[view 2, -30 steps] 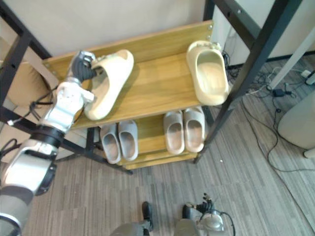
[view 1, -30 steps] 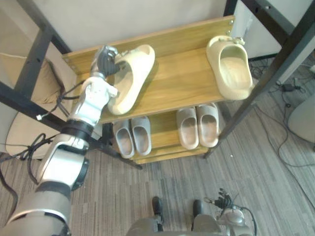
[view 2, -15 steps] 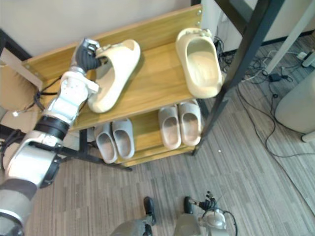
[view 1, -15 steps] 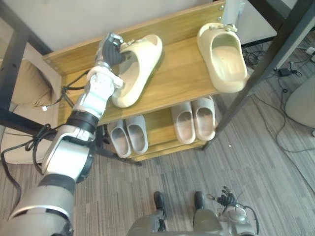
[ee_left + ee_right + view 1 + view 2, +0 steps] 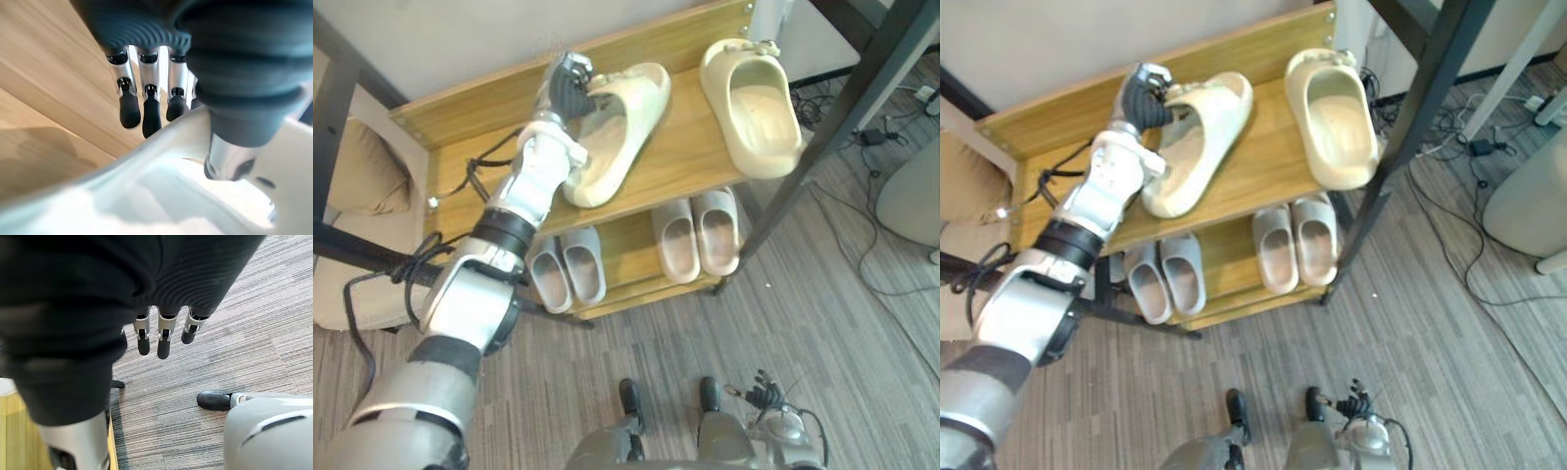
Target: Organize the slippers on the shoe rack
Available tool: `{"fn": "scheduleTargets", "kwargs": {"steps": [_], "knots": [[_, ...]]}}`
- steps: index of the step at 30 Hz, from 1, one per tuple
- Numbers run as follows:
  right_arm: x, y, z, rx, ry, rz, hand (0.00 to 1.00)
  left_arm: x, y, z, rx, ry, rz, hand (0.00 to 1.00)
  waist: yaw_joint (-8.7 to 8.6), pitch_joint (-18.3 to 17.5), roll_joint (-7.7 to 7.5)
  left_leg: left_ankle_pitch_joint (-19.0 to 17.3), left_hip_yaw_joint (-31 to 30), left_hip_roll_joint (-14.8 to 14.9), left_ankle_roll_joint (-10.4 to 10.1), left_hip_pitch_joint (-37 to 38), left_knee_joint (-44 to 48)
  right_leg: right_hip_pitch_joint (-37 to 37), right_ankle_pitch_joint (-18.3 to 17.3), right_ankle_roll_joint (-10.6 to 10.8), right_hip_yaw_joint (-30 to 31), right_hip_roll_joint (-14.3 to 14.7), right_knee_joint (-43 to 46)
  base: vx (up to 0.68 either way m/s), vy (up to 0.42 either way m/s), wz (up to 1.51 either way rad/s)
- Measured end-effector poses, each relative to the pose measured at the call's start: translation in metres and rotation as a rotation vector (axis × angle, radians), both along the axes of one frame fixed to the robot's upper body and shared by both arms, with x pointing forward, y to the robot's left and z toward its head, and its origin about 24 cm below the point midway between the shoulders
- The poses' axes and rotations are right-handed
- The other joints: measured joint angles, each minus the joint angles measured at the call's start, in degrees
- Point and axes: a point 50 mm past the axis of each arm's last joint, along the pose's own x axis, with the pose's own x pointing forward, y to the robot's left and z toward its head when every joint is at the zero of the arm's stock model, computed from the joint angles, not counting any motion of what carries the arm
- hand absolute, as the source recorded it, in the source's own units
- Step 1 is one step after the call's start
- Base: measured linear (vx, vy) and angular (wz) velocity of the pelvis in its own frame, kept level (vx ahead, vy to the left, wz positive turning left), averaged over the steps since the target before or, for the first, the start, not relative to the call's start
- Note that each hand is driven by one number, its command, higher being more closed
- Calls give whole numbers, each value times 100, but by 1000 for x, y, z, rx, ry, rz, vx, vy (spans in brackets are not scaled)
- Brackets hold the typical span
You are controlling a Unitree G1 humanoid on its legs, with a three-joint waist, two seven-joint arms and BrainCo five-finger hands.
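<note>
the left hand [image 5: 566,86] pinches the side wall of a cream slipper [image 5: 625,127], fingers outside the wall and thumb inside, and the slipper lies slanted on the top shelf of the shoe rack [image 5: 690,162]. the second cream slipper [image 5: 754,108] lies well apart, at the right end of the same shelf. the right hand [image 5: 164,340] hangs over the floor [image 5: 234,333], fingers straight and holding nothing.

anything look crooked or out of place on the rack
Yes: on the top shelf the cream slipper pinched in the left hand lies diagonally, far from its mate, which sits straight.
</note>
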Motion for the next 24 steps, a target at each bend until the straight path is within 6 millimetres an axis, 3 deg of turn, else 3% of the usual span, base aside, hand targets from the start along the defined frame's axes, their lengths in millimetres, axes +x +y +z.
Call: {"fn": "scheduleTargets", "kwargs": {"steps": [24], "knots": [[0,1,-1,4,0,7,0,0,-19,3,-89,2,-55,0,-39,3,1,83,-168,-14,50,82,-1,128,-7,7,-158,-43,78,-1,1,3]]}}
